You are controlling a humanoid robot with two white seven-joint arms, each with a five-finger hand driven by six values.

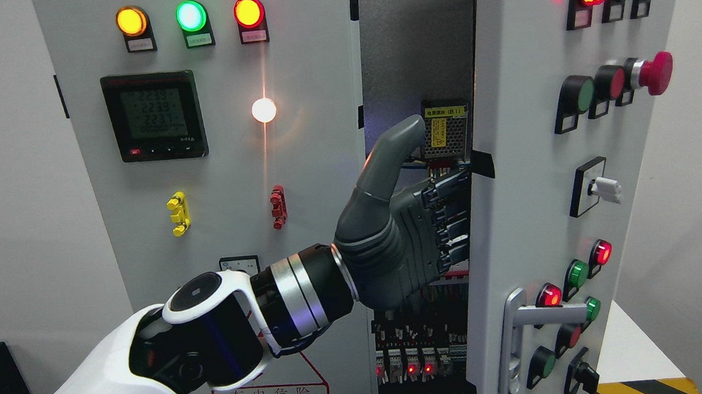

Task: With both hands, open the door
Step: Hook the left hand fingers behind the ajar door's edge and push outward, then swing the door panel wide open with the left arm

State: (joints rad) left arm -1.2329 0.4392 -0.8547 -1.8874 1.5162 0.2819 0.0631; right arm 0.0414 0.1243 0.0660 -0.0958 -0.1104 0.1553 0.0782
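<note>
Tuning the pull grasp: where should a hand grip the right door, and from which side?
Grip the right door by its free left edge, coming from the left through the gap. The door stands ajar, so that edge is exposed; the left hand already hooks its fingers around it. The lever handle sits lower.

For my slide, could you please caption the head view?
Left hand hooks its fingers around the edge of the partly open right cabinet door.
</note>
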